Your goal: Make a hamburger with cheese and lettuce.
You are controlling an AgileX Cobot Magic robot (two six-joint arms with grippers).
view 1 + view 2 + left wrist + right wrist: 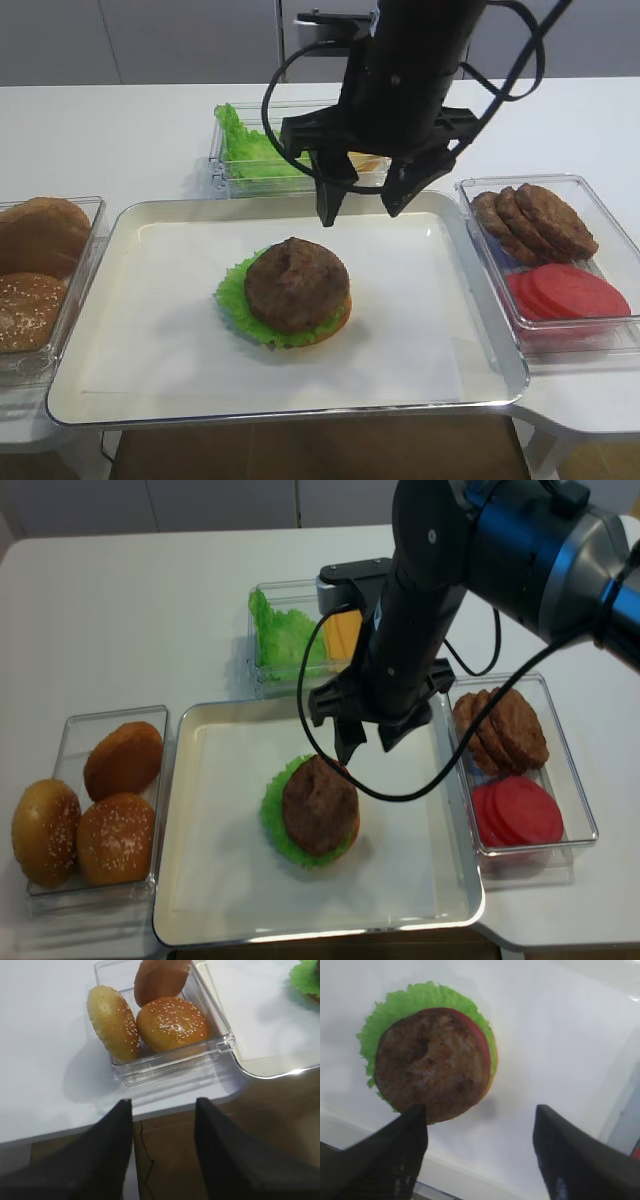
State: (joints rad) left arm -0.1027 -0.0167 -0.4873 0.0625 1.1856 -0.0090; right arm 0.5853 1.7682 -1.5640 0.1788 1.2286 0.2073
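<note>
While hovering above the hamburger [297, 290], the right claw [362, 208] gapes wide, empty.

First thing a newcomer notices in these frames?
The half-built hamburger in the middle of the white tray: brown patty on top, frilly lettuce sticking out below. Above its far side hangs the black right gripper, jaws spread and empty. Red tomato slices stand out in the clear box on the right.

- The right arm covers most of the cheese [366, 160]; only a yellow sliver shows.
- The patty hides nearly all the hamburger [296, 286] tomato.
- The bun box [45, 290] is cut off at the left edge.
</note>
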